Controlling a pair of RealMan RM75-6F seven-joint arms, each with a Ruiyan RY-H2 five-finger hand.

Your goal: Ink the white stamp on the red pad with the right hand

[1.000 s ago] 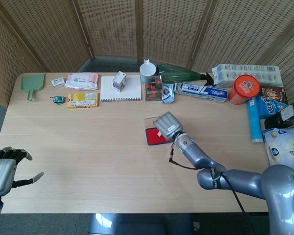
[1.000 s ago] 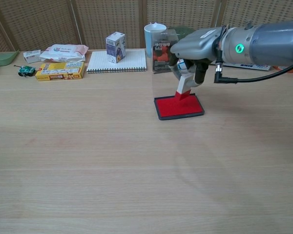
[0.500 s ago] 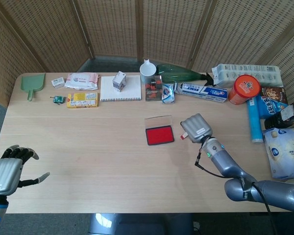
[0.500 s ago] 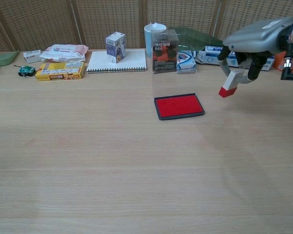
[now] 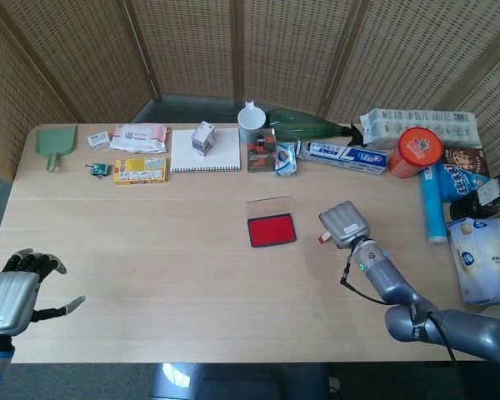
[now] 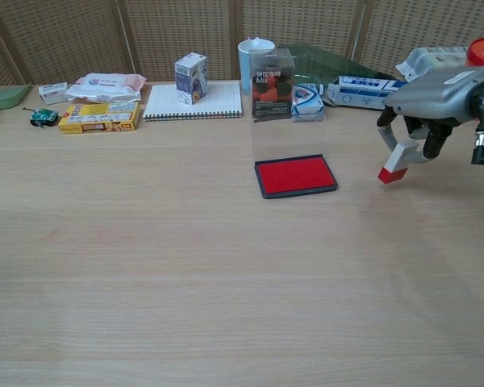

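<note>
The red ink pad (image 5: 272, 229) (image 6: 295, 175) in its dark tray lies open mid-table, its clear lid standing behind it. My right hand (image 5: 347, 225) (image 6: 429, 100) hovers to the right of the pad and grips the white stamp (image 6: 397, 157) (image 5: 324, 237), whose red-inked end points down just above the table. The stamp is apart from the pad. My left hand (image 5: 15, 287) hangs at the near left edge of the table with its fingers spread, holding nothing; only the head view shows it.
Along the far edge stand a notebook (image 5: 205, 151) with a small carton (image 5: 202, 137), a white cup (image 5: 251, 123), a yellow box (image 5: 140, 171), a wipes pack (image 5: 138, 137), a toothpaste box (image 5: 346, 156) and an orange can (image 5: 415, 152). Snack bags and a blue tube (image 5: 432, 202) crowd the right edge.
My right hand lifted the stamp off the red pad and carried it to the right, then lowered it toward the table. The left hand barely shifted.
</note>
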